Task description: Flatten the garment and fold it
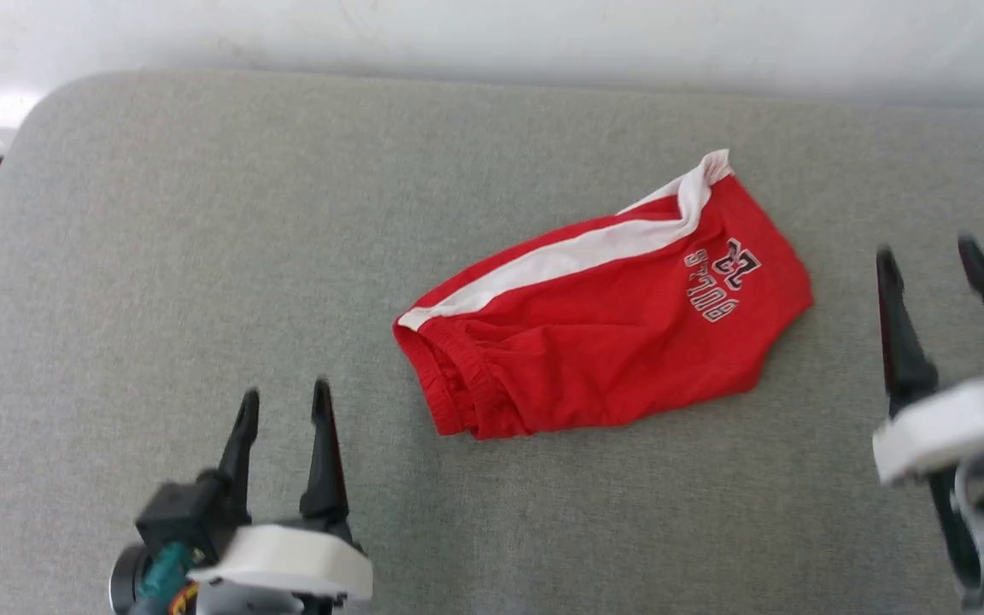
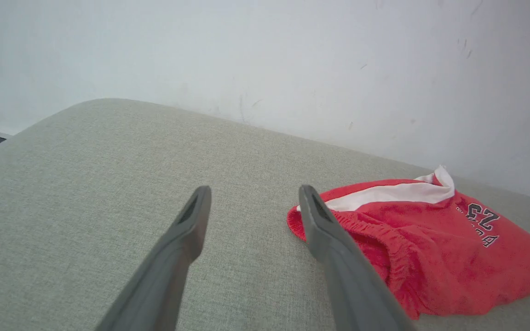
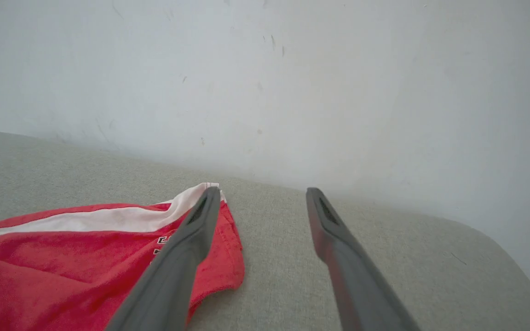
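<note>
Grey fabric cushion point(image 1: 202, 256), white wall point(image 2: 292, 59)

**Shorts point(image 1: 603, 342) lay crumpled on the cushion point(image 1: 202, 256)**

You saw the waistband at lower left and the print at upper right. Your left gripper point(image 1: 285, 395) and right gripper point(image 1: 926, 248) flanked them, fingers parted, clear of the cloth.

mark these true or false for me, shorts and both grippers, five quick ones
1. The shorts lie on the grey cushion between the left gripper and the right gripper. True.
2. The left gripper is shut on the shorts. False: it is open, holds nothing and sits clear of them.
3. The white stripe runs along the shorts' far edge. True.
4. The shorts are spread flat, legs apart. False: they lie bunched in one wrinkled bundle.
5. The right gripper is open. True.
</note>
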Available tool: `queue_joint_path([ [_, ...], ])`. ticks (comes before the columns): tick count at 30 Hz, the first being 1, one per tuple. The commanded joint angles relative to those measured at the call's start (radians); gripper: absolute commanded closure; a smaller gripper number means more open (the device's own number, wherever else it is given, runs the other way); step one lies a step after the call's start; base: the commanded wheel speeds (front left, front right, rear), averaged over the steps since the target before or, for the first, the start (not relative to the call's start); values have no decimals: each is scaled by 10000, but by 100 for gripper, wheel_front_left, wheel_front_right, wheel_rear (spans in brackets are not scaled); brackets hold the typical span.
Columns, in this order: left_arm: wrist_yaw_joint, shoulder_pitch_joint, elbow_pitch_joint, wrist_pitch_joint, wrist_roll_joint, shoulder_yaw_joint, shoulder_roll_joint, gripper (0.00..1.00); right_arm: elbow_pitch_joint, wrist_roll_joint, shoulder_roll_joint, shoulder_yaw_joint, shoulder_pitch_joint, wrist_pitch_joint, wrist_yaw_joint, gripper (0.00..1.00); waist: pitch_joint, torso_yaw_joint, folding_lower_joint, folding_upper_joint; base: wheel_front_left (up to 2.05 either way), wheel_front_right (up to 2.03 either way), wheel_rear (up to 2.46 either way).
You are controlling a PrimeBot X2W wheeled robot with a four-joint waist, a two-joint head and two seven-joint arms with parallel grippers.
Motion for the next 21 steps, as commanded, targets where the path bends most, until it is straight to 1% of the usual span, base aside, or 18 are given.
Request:
queue_joint_path([
  [1, 80, 120, 100, -94, 148, 10, 4, 0, -152, -99, 135, -108, 246, -140, -9, 0, -370, -216, 4, 0, 0, 0, 0],
  [3, 180, 290, 349, -223, 283, -77, -49, 0, -526, -310, 436, -339, 944, -442, -9, 0, -508, -270, 4, 0, 0, 0, 0],
  [5, 220, 334, 451, -248, 303, -156, -132, 0, -788, -351, 557, -497, 1472, -645, -9, 0, -637, -337, 4, 0, 0, 0, 0],
  [7, 176, 225, 423, -149, 290, -238, -151, 0, -926, -55, 584, -602, 1827, -744, -9, 0, -730, -421, 4, 0, 0, 0, 0],
  [9, 54, -45, 329, 168, 331, -404, -71, 0, -973, 219, 589, -680, 2039, -807, -9, 0, -785, -488, 4, 0, 0, 0, 0],
  [11, -124, -433, 186, 686, 315, -640, -22, 0, -974, 262, 591, -694, 2144, -840, -9, 0, -802, -527, 4, 0, 0, 0, 0],
  [16, -501, -1493, 88, 2467, 321, -1414, 31, 0, -967, 320, 593, -716, 2113, -881, -9, 0, -702, -572, 4, 0, 0, 0, 0],
  [19, -466, -1922, 355, 3569, 369, -1765, 32, 0, -892, 379, 594, -623, 2049, -893, -9, 0, -544, -620, 4, 0, 0, 0, 0],
  [21, -351, -2112, 553, 4053, 473, -1899, 39, 0, -839, 437, 594, -561, 2011, -902, -9, 0, -414, -663, 4, 0, 0, 0, 0],
])
